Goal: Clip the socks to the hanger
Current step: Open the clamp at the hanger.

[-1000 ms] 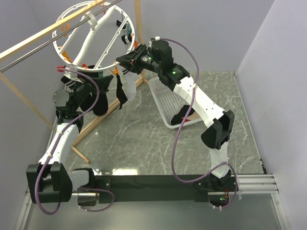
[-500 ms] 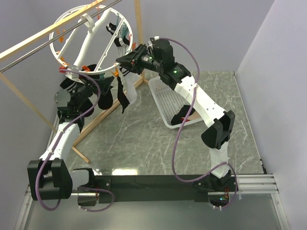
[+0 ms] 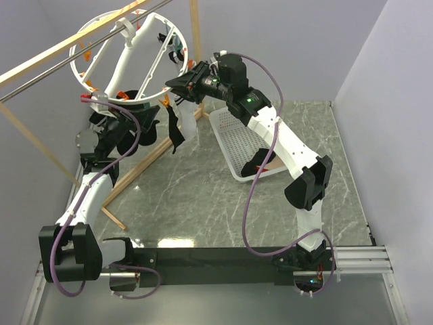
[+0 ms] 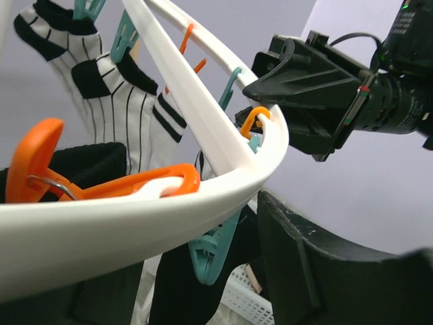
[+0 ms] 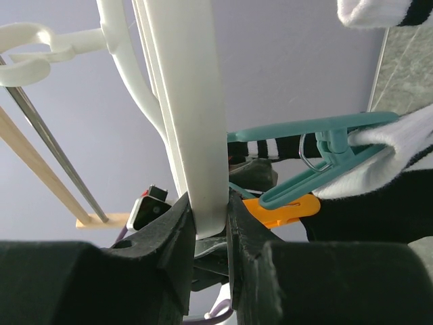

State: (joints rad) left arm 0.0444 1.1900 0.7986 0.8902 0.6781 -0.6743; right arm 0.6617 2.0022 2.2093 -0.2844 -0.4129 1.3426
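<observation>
The white ring hanger hangs tilted from a metal rod. My right gripper is shut on its right rim, which shows between the fingers in the right wrist view. A black sock and a white one hang from clips below that rim. My left gripper sits under the lower left rim, its jaws apart. Black sock fabric lies by an orange clip; whether it is held is unclear. An orange clip holds the hanging black sock. Striped socks hang behind.
A white mesh basket lies on the marble table behind the right arm, with a black sock in its near end. Wooden rack bars and a leg cross the left side. Walls stand close on the left and right.
The hanger has tilted and turned a little. My left gripper has risen closer under the rim. The hanging black sock has swung to the right. My right gripper keeps its hold.
</observation>
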